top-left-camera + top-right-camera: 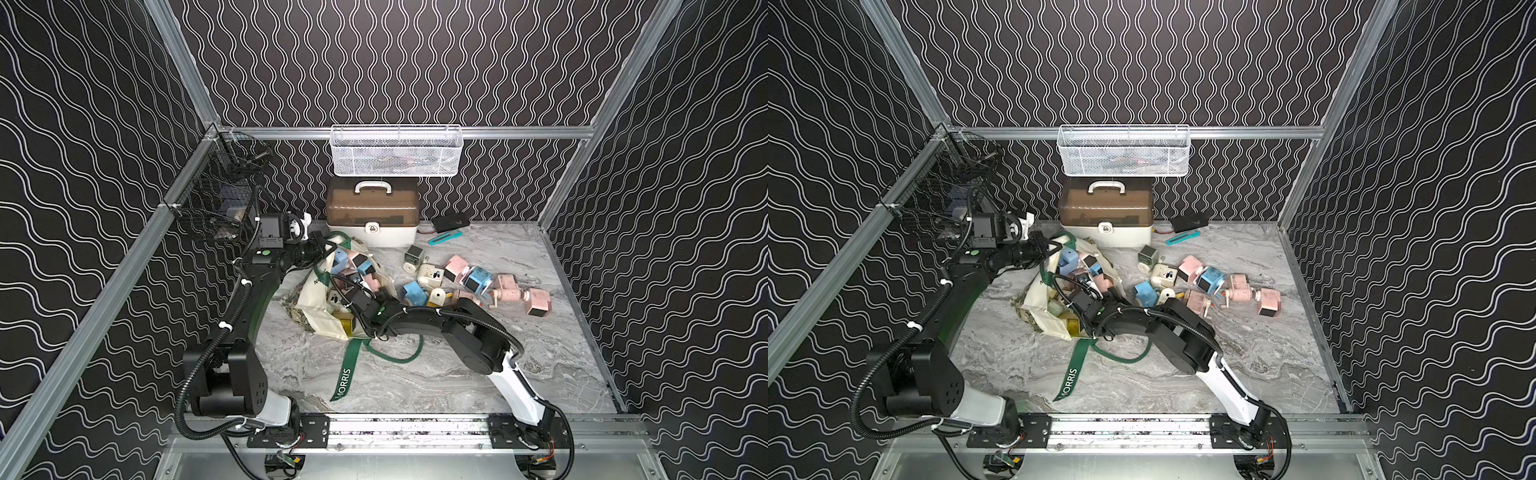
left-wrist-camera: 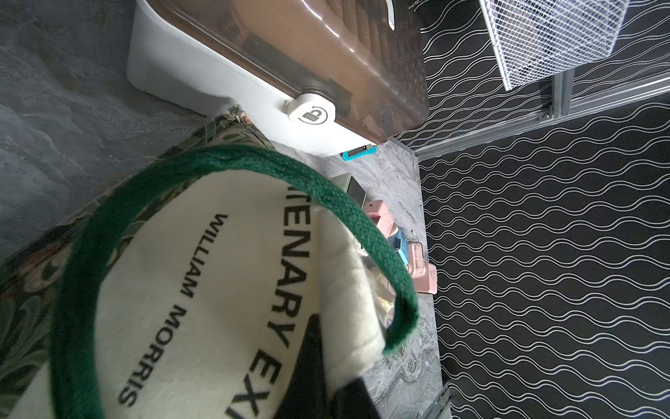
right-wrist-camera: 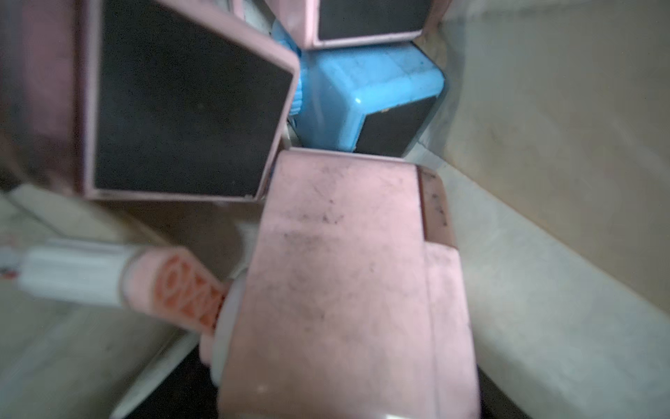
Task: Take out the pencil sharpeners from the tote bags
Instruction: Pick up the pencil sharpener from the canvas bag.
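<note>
Looking down in a top view, you see the tote bag (image 1: 312, 302) open on the bench (image 1: 415, 374), pencil sharpeners (image 1: 340, 261) inside it, more beside it. Left wrist: your left fingers (image 2: 310, 364) pinch its cream rim. Right wrist: a pink sharpener (image 3: 344, 272) sits close inside; right fingers hidden, so you cannot tell.

tote bag (image 2: 203, 290) matt cream canvas; pencil sharpeners (image 3: 344, 272) smooth, scuffed plastic
</note>
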`<state>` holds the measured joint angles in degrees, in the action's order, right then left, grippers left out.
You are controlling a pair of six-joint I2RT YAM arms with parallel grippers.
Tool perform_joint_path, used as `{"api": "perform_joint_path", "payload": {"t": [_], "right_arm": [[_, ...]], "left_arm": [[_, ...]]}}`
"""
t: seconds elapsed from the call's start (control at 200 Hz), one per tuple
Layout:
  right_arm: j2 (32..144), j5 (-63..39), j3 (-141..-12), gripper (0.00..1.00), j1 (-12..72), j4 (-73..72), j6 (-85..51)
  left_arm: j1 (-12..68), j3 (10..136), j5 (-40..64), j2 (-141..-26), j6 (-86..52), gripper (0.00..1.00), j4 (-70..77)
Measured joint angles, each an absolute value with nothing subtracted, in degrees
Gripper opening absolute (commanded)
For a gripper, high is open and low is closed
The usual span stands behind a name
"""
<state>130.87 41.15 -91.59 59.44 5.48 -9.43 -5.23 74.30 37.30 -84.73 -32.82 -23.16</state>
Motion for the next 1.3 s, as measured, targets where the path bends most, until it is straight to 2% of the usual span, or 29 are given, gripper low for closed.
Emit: {"api": "perform_joint_path", "payload": {"t": [0.41, 0.866, 1.301], "right_arm": [[118.85, 32.91, -81.06, 0.58, 59.53, 5.39, -11.6], [104.62, 17.45, -71.05, 0.56, 60.12, 7.4, -17.08], [84.99, 13.02, -58.74, 0.56, 60.1, 9.41, -21.67]], "left_arm": [[-5.26, 74.3, 37.3, -84.73, -32.82, 0.0, -23.16], [-5.26, 74.3, 37.28, -84.73, -32.82, 0.0, -23.16], [-5.28, 74.3, 37.26, -84.73, -32.82, 0.0, -23.16]]}}
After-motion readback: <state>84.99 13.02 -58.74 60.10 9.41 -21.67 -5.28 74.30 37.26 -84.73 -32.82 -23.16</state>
